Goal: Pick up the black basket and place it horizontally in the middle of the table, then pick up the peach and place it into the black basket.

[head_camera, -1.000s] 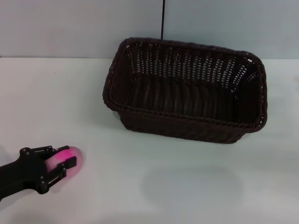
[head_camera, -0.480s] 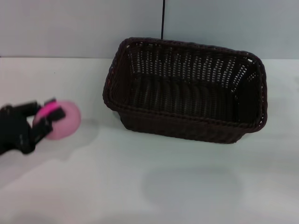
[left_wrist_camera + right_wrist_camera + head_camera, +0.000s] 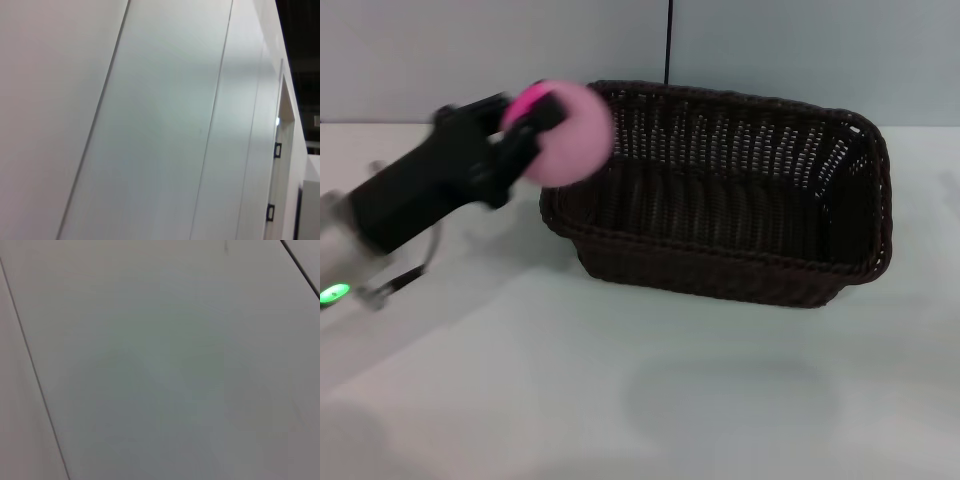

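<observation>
The black basket (image 3: 720,190) lies lengthwise across the middle of the white table (image 3: 620,400), open side up and empty. My left gripper (image 3: 545,125) is shut on the peach (image 3: 568,135), a pale-pink ball with a magenta patch. It holds the peach in the air at the basket's left rim, above the table. My right gripper is out of view. The wrist views show mostly pale wall panels.
A dark vertical cable or seam (image 3: 669,42) runs up the grey wall behind the basket. A green light (image 3: 334,294) glows on my left arm near the left edge.
My left gripper has lifted the peach from the table's front left and carried it up and right to the basket's left rim. The basket has not moved.
</observation>
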